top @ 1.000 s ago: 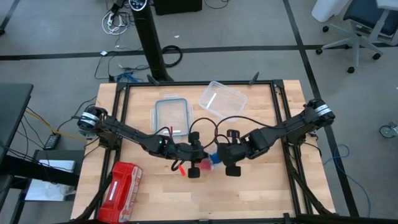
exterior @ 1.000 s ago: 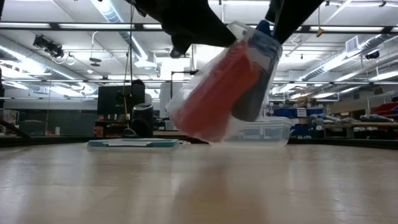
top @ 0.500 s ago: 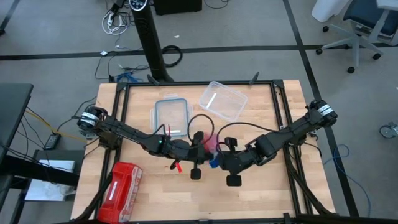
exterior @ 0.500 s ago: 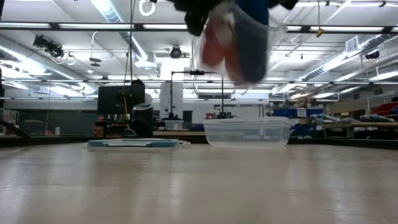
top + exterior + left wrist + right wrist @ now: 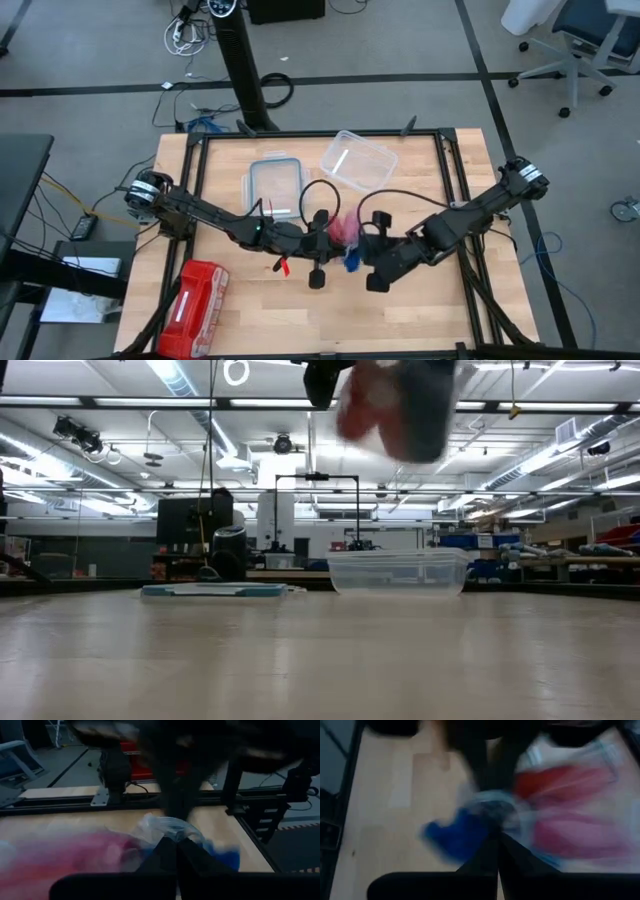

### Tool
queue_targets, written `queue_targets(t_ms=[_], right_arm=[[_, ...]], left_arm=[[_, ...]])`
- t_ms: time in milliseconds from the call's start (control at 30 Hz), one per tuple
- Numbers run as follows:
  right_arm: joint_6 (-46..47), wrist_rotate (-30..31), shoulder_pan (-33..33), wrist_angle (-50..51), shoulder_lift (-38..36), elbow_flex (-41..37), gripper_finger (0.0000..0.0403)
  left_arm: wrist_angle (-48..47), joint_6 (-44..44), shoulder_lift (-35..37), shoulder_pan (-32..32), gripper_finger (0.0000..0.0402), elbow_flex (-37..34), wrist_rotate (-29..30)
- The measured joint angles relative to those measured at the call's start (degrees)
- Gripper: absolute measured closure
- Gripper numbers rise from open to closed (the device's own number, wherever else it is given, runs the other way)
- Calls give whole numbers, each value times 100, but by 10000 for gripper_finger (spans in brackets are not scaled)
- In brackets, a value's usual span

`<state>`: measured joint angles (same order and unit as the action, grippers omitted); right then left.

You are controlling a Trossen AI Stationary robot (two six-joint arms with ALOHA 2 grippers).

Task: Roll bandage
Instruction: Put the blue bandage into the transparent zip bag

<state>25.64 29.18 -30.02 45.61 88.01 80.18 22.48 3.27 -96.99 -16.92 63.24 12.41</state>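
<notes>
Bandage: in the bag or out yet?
In: the blue bandage shows through the clear bag, which both shut grippers hold off the table.

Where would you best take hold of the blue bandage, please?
Likely the bandage where it bulges out frontward of the red-pink rolls, coming in from the front edge of the table. The left gripper and right gripper are both shut on the clear bag aloft, so one must let go first.
</notes>
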Motion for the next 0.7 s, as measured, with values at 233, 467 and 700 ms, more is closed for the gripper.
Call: queue_targets(t_ms=[233, 467, 700], right_arm=[[359, 261, -289, 417, -265, 11, 400], [484, 99, -407, 468, -195, 7, 398], [731, -981, -364, 820, -225, 242, 399]], left_arm=[[-20, 30, -4, -13, 400, 0, -14], [5, 113, -4, -11, 400, 0, -16], [-177, 355, -4, -11, 400, 0, -95]])
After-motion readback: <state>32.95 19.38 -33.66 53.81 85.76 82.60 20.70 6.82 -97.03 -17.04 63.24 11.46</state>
